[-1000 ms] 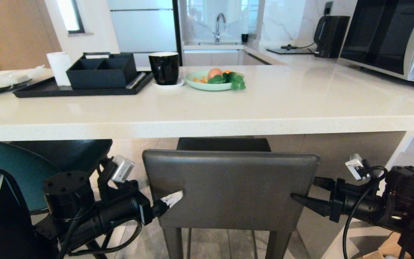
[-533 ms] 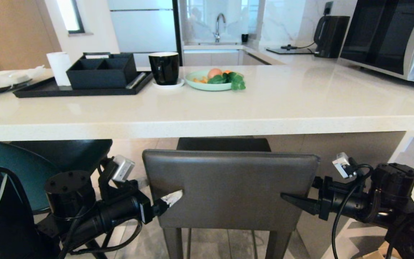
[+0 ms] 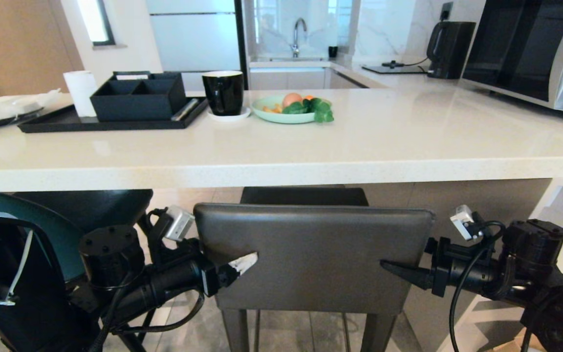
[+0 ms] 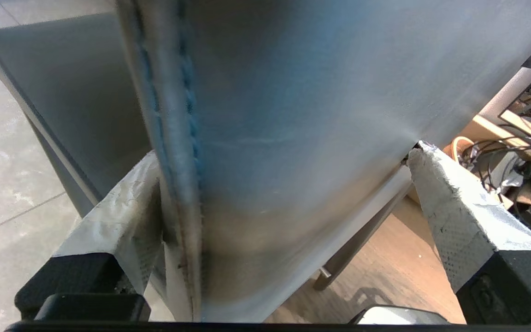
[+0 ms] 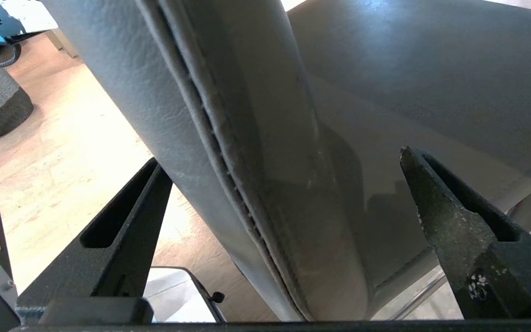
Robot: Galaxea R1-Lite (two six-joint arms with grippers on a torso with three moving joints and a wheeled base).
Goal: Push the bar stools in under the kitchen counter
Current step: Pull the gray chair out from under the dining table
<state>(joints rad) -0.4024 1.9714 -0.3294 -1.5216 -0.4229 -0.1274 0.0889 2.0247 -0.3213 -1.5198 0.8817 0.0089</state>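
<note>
Grey stool (image 3: 311, 254) sits centre, seat already under the surface (image 3: 281, 166). Left gripper (image 3: 235, 269) & right gripper (image 3: 399, 271) straddle backrest edges, jaws apart, not clamped. Risk: uneven push twists stool, or grippers slip off the edges.

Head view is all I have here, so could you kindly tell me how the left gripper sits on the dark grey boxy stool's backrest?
Observer: The left wrist view shows the left gripper open, straddling the side edge of the dark grey boxy stool, one taped finger on each face.
Operator: Thank you. Is the right gripper placed likewise?
Observer: Yes. In the right wrist view the right gripper is open, its black fingers either side of the other stitched edge, not clamped.
Operator: Is there anything behind the stool that I cannot see?
Observer: The left wrist view shows a tangle of cables in an open cardboard box on the robot's side of the backrest.
</note>
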